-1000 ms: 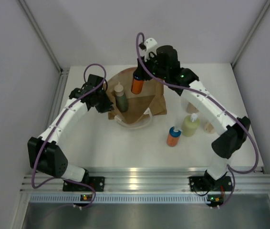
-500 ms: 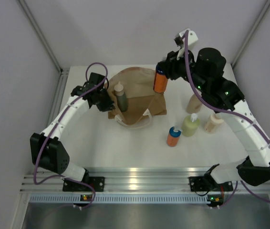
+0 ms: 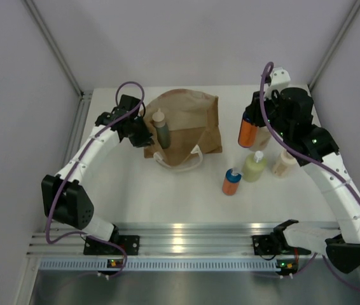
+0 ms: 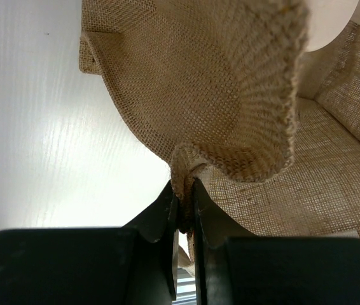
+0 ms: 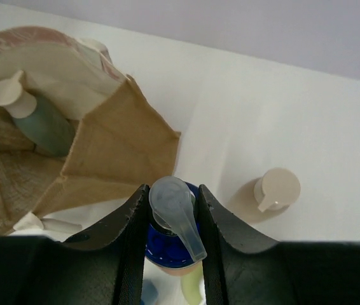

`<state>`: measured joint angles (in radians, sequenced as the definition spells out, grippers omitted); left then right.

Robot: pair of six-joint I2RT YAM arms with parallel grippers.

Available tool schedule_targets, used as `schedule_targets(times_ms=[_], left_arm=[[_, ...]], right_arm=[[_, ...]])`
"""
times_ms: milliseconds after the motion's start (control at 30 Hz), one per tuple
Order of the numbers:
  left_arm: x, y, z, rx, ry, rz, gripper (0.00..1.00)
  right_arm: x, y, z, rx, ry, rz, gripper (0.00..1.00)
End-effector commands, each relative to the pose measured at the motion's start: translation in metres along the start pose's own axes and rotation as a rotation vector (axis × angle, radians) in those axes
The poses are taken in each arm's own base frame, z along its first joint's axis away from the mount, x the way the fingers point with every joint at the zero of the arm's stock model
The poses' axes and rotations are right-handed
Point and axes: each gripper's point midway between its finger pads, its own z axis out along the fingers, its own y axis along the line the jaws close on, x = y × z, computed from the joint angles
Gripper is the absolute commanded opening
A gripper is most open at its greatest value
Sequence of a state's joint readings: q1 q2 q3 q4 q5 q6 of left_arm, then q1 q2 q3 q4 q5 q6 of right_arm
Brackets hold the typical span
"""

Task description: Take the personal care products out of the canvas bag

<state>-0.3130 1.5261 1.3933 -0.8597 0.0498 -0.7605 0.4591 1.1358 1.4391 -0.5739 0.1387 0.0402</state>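
Orange bottle (image 3: 248, 133), blue cap and clear pump, is clamped tight between the right claw (image 5: 172, 194) fingers, up off the table (image 3: 167, 190). Just below the claw stand the yellow-green bottle (image 3: 254, 166) and a second orange one (image 3: 231, 182). Left claw (image 4: 183, 190) is pinched shut on the rim of the tan woven bag (image 3: 189, 121), with the grey-green bottle (image 3: 161, 132) standing inside, right beside it.

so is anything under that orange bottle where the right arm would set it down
Likely yes. The orange bottle held by the right gripper hangs above bottles already out: the wrist view shows the yellow-green bottle and a blue cap just beneath it. The tan bottle stands beside.
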Motion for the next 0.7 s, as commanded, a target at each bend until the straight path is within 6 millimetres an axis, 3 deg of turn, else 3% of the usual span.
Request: schedule_targets(times_ms=[0,233,267,467,533,667], left_arm=[[0.0,0.011,0.006,-0.045,0.016,0.01,0.0],[0.005,0.011,0.007,-0.038,0.037,0.024,0.0],[0.004,0.011,0.007,-0.037,0.036,0.026,0.0],[0.001,0.008,0.006,-0.029,0.029,0.033,0.0],[0.0,0.008,0.005,-0.029,0.025,0.036,0.0],[0.0,0.009,0.005,-0.034,0.025,0.039,0.0]], right_arm=[[-0.034,-0.007,-0.01,-0.038,-0.145,0.087,0.0],[0.002,-0.017,0.022,-0.02,-0.08,0.074,0.0],[0.019,-0.019,0.031,-0.015,-0.047,0.083,0.0],[0.065,-0.018,0.062,-0.025,0.002,0.129,0.0],[0.065,-0.016,0.067,-0.033,-0.025,0.13,0.0],[0.084,-0.016,0.078,-0.032,-0.01,0.13,0.0]])
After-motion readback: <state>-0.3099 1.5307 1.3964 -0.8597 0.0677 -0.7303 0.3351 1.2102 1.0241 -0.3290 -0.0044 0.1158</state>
